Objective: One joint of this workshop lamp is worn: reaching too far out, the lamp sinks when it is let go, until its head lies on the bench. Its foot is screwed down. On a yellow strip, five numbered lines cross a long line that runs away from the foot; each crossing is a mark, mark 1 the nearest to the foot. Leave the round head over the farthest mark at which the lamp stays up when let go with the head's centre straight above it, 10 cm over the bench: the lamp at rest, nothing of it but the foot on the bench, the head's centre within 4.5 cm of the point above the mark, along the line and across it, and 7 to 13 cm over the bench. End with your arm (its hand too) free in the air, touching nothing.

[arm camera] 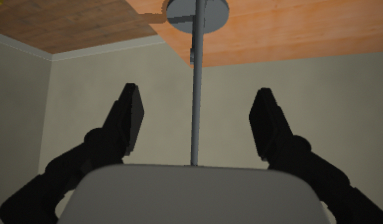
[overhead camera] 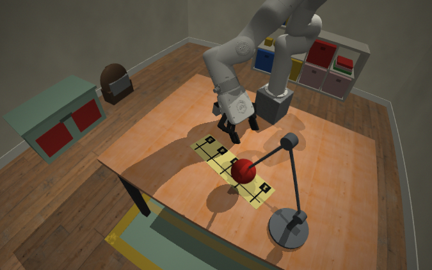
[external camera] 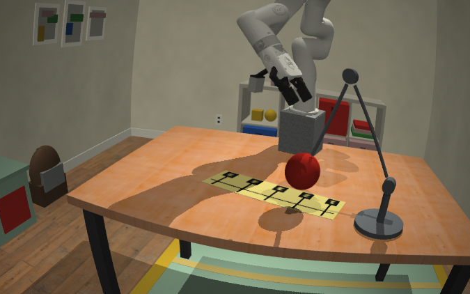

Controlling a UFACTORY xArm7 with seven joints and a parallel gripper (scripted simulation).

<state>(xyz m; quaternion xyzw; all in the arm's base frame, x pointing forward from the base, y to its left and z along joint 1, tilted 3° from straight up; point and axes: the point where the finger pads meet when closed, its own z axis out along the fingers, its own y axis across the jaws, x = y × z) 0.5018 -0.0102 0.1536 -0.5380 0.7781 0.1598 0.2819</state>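
The lamp's red round head (overhead camera: 243, 171) hangs free above the yellow strip (overhead camera: 230, 169), clear of the bench, at about the second mark from the foot. In the exterior view the head (external camera: 302, 171) floats over the strip (external camera: 274, 191). The grey foot (overhead camera: 288, 227) stands at the strip's near end, and the elbow joint (overhead camera: 289, 141) is raised high. My gripper (overhead camera: 237, 132) (external camera: 294, 91) is open and empty. It is well above the bench, apart from the head, on the strip's far side. In the wrist view the open fingers frame a lamp rod (arm camera: 195, 100) and the foot (arm camera: 197, 12).
My grey pedestal (overhead camera: 272, 103) stands on the bench behind the strip. A shelf with coloured bins (overhead camera: 321, 65) lines the back wall. A green cabinet (overhead camera: 56, 117) and a brown object (overhead camera: 114, 84) stand on the floor to the left.
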